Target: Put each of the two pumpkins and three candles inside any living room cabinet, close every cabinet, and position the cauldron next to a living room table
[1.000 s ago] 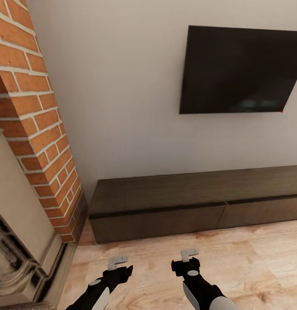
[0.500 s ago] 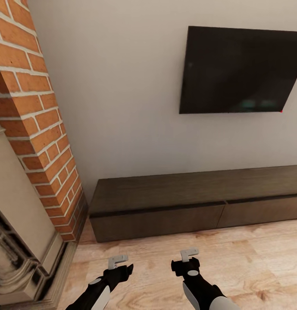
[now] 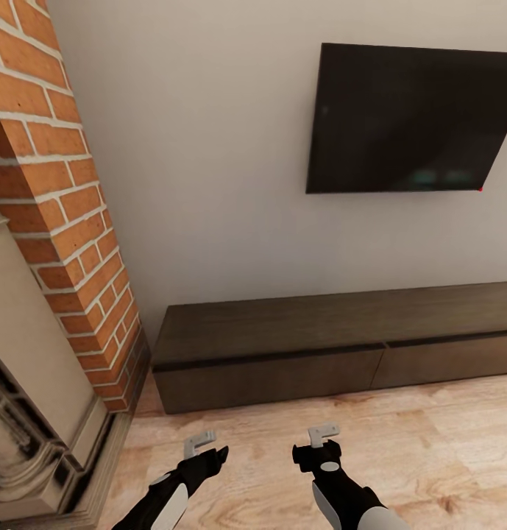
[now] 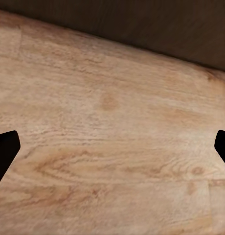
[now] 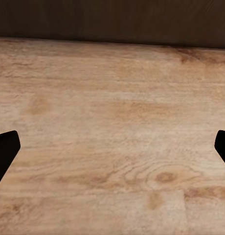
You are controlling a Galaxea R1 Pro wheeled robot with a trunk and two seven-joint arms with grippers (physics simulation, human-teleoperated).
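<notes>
The long, low dark brown cabinet (image 3: 334, 346) stands against the wall ahead, and both of its visible drawer fronts are closed. My left gripper (image 3: 213, 458) and right gripper (image 3: 312, 455) hang low over the wooden floor just in front of it. Seen from the wrists, the left gripper (image 4: 112, 147) and the right gripper (image 5: 112, 147) are open, with their dark fingertips (image 4: 5, 152) (image 5: 5, 152) far apart and nothing between them. The cabinet's dark front (image 4: 142, 24) (image 5: 112, 19) lies just beyond the floor. The pumpkins, candles, cauldron and table are out of view.
A brick chimney column (image 3: 54, 199) and a pale fireplace surround (image 3: 25, 412) stand close on my left. A black television (image 3: 415, 118) hangs on the wall above the cabinet. Light wooden floor (image 3: 430, 442) stretches to the right.
The view shifted very slightly at first. My left gripper has turned a little and its forearm looks slimmer. The right arm and the cabinet look the same.
</notes>
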